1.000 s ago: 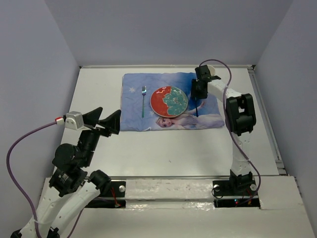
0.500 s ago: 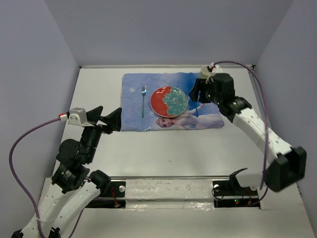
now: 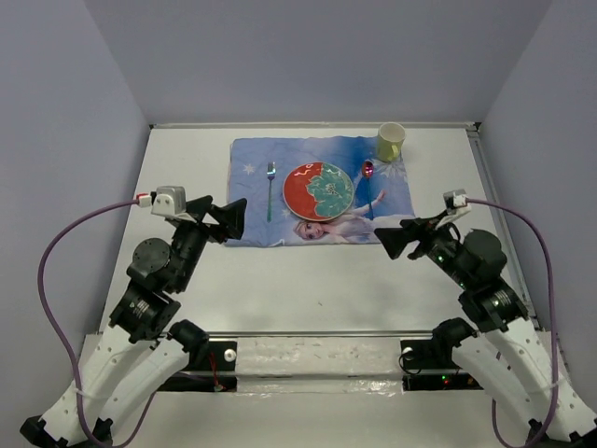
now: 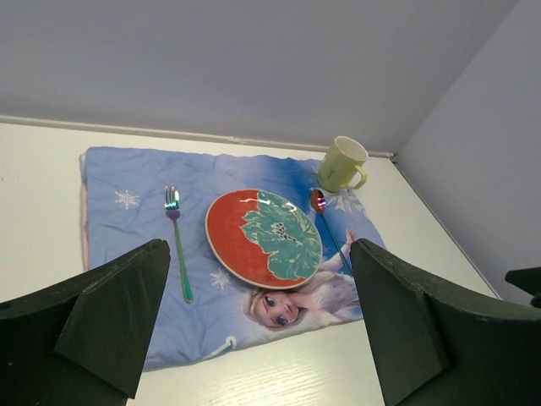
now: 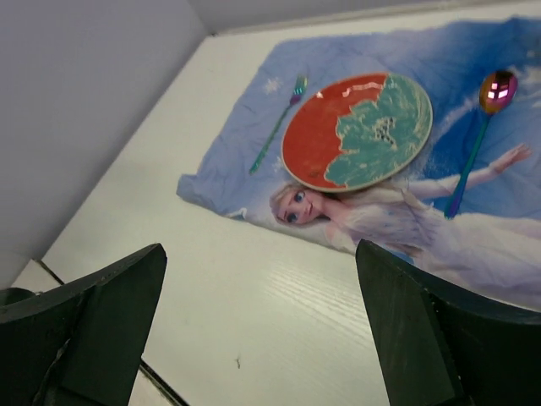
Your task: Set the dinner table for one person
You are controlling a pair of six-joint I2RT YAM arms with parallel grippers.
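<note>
My left fingers (image 4: 118, 313) and right fingers (image 5: 93, 321) are spread and empty over the near half of the worktop (image 3: 308, 280), and with fork (image 3: 270, 191), plate (image 3: 317, 190) and spoon (image 3: 369, 187) on the placemat (image 3: 252, 159) by the far edge, cup (image 3: 390, 142) at its corner, I should retreat high, clear of the cloth.

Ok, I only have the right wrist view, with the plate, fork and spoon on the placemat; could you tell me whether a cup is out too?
Observer: Yes, a pale green mug stands upright at the far right corner of the placemat, beyond the spoon's bowl.
Operator: Thank you. And where is the other arm, please?
Observer: The left gripper hovers over the dinner table by the placemat's near left corner, its fingers open and holding nothing.
</note>
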